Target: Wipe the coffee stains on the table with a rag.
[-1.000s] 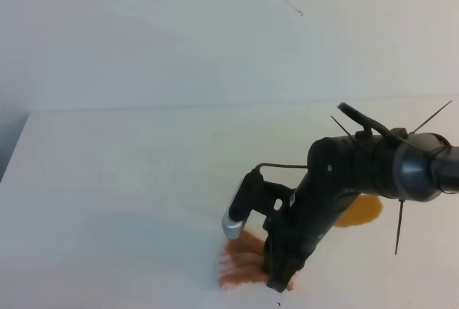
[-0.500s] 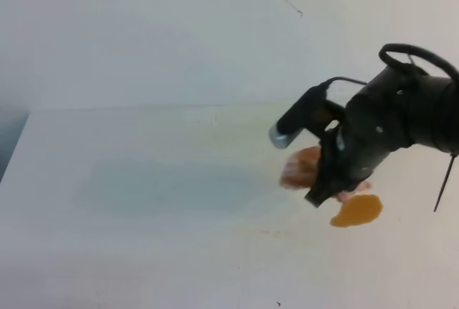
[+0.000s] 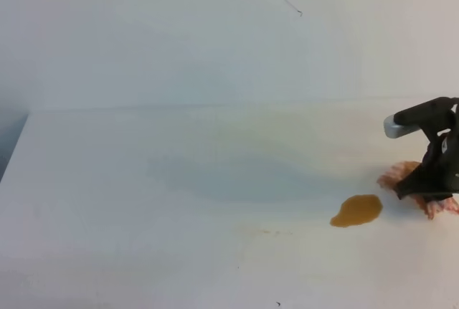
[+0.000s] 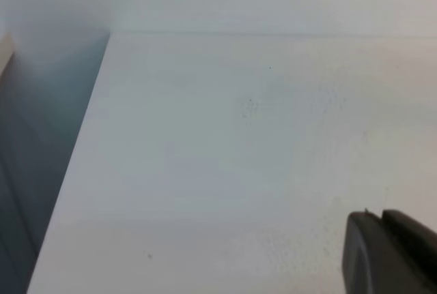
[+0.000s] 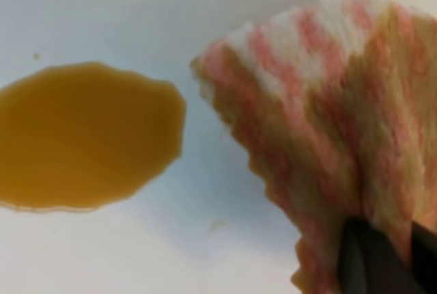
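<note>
Table (image 3: 143,180) mostly bare. Right gripper (image 3: 430,183) sits at the far right edge, clamped on the rag (image 3: 401,174), low and just beside the stain (image 3: 356,210) – not touching yet. Left gripper (image 4: 389,253): can't tell its state. Risk, imo: a shallow pass w/ bunched cloth smears coffee instead of soaking it up.

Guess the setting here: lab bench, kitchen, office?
Most likely a staged lab test bench, not a kitchen: a plain white table against a blank wall, holding only one amber coffee stain and the striped rag pinched in the right gripper.
</note>
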You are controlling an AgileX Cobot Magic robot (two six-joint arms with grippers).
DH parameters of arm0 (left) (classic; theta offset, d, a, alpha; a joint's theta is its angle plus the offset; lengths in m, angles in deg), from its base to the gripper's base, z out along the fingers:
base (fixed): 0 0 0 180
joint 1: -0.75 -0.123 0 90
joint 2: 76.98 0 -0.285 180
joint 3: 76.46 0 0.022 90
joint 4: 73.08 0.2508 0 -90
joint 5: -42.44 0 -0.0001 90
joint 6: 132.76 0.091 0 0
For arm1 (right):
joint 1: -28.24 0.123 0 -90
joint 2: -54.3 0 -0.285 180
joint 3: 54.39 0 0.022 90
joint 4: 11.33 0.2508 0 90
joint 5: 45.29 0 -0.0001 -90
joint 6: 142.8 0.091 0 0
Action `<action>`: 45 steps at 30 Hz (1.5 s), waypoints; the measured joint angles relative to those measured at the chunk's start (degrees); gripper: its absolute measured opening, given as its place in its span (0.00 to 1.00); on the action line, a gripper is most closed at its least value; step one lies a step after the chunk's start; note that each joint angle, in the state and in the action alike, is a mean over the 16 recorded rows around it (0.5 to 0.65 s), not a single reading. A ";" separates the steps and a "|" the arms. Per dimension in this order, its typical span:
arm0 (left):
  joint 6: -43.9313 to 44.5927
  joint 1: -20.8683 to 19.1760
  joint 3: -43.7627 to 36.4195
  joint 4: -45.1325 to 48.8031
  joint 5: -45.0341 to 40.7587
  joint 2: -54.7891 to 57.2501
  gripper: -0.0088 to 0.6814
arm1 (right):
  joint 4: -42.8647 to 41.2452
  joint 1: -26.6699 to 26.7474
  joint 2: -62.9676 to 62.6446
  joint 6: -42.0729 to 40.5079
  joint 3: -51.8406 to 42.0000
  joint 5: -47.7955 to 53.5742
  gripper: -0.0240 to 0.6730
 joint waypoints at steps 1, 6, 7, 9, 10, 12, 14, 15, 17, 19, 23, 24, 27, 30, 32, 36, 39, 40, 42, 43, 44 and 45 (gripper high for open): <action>0.00 0.00 0.00 0.00 0.00 0.00 0.01 | 0.31 -0.50 0.16 0.04 -0.35 -0.56 0.09; 0.00 0.00 0.00 0.00 0.00 0.00 0.01 | 0.82 -1.57 1.45 0.36 -0.91 -1.86 0.09; 0.00 0.00 0.00 0.00 0.00 0.00 0.01 | 0.77 -1.60 1.76 0.47 -0.86 -1.89 0.09; 0.00 0.00 0.00 0.00 0.00 0.00 0.01 | 0.60 -1.61 2.37 0.68 -0.74 -1.90 0.09; 0.00 0.00 0.00 0.00 0.00 0.00 0.01 | 0.50 -1.61 2.68 0.79 -0.67 -1.87 0.09; 0.00 0.00 0.16 0.00 -0.06 0.09 0.01 | 0.29 -1.57 3.26 1.00 -0.49 -1.66 0.09; 0.00 0.00 0.16 0.00 -0.06 0.09 0.01 | 0.02 -1.46 3.79 1.22 -0.31 -1.34 0.09; 0.00 0.00 0.16 0.00 -0.06 0.09 0.01 | -0.13 -1.35 4.01 1.32 -0.21 -1.14 0.09; 0.00 0.00 0.16 0.00 -0.06 0.09 0.01 | -0.41 -1.00 4.35 1.51 -0.04 -0.80 0.09; 0.00 0.00 0.16 0.00 -0.06 0.09 0.01 | -0.56 -0.45 4.52 1.68 0.06 -0.68 0.09; 0.00 0.00 0.16 0.00 -0.06 0.09 0.01 | -0.65 1.30 4.72 1.77 0.34 -0.82 0.09; 0.00 0.00 0.16 0.00 -0.06 0.09 0.01 | -0.65 1.88 4.80 1.77 0.47 -0.86 0.09; 0.00 0.00 0.16 0.00 -0.06 0.09 0.01 | -0.69 4.01 5.06 1.77 0.94 -0.94 0.09; 0.00 0.00 0.16 0.00 -0.06 0.09 0.01 | -0.69 6.72 5.35 1.77 1.53 -1.02 0.09; 0.00 0.00 0.16 0.00 -0.06 0.09 0.01 | -0.65 8.71 5.57 1.81 1.95 -1.09 0.09; 0.00 0.00 0.16 0.00 -0.06 0.09 0.01 | -0.54 12.70 6.03 2.62 2.79 -1.18 0.09; 0.00 0.00 0.16 0.00 -0.06 0.09 0.01 | -0.43 15.27 6.18 4.24 3.26 -1.63 0.09; 0.00 0.00 0.16 0.00 -0.06 0.09 0.01 | -0.34 16.01 6.14 4.89 3.37 -1.88 0.09; 0.00 0.00 0.16 0.00 -0.06 0.09 0.01 | 0.01 17.30 5.95 6.17 3.54 -2.48 0.09; 0.00 0.00 0.16 0.00 -0.06 0.09 0.01 | 0.27 17.83 5.83 6.82 3.60 -2.81 0.09; 0.00 0.00 0.00 0.00 0.00 0.00 0.01 | 0.59 18.28 5.70 7.46 3.63 -3.16 0.09; 0.00 0.00 0.00 0.00 0.00 0.00 0.01 | 1.01 18.66 5.56 8.07 3.65 -3.52 0.09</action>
